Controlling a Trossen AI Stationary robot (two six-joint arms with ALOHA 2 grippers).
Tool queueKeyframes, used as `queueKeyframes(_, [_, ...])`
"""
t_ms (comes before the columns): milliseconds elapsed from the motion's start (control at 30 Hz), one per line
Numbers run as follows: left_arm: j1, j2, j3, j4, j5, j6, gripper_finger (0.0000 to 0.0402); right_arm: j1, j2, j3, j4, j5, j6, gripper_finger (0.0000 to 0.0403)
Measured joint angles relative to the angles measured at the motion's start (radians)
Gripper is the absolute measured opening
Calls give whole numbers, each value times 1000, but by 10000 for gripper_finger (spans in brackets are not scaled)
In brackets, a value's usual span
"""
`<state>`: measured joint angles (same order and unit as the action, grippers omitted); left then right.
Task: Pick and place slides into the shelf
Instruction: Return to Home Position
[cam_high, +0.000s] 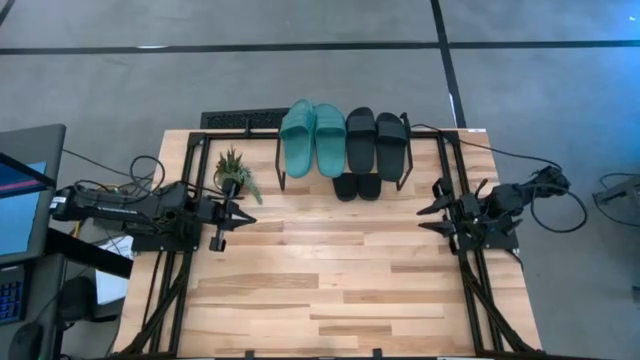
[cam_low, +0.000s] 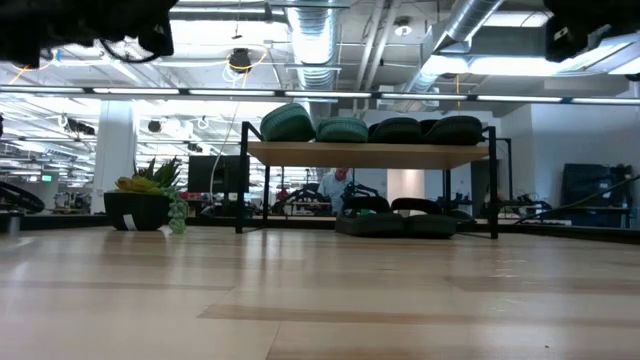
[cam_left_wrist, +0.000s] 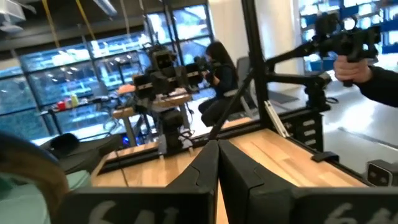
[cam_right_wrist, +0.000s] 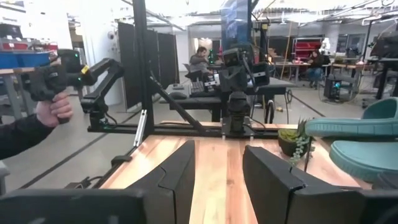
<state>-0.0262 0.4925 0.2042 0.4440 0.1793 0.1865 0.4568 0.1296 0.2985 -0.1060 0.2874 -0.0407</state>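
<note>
High view. Shelf (cam_high: 280, 165) at the far edge of the table (cam_high: 330, 290), centre. On top, side by side: 2 teal slides (cam_high: 313, 137), 2 black slides (cam_high: 376, 137). Beneath, toes poking out: 2 more black slides (cam_high: 357, 187). Total 6. Left gripper (cam_high: 240, 222) at the left side near the plant (cam_high: 235, 172), jaws pressed together, empty. Right gripper (cam_high: 428, 218) at the right side, jaws spread, empty.

Low view. Shelf board (cam_low: 368, 153) carrying 4 in a row, teal left, black right. 2 black on the table underneath.

Left wrist view. Fingers (cam_left_wrist: 202, 177) flat together. Blurred teal shape (cam_left_wrist: 25, 186) close by, probably a slide. Hand (cam_left_wrist: 351, 59) beyond the table, gripping a dark handle.

Right wrist view. Fingers (cam_right_wrist: 177, 171) apart, bare table between. 2 teal slides and the plant off to one side.
</note>
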Motion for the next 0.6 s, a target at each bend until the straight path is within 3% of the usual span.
queueKeyframes(300, [10,-145,-193,130,-20,-53,0,1,-68,-46,-8,0,10,122])
queueKeyframes(533, [10,-228,-193,54,-37,-54,0,-13,-127,-151,68,16,-7,122])
queueKeyframes(600, [10,-240,-193,54,-38,-52,0,-34,-127,-157,91,-65,-33,122])
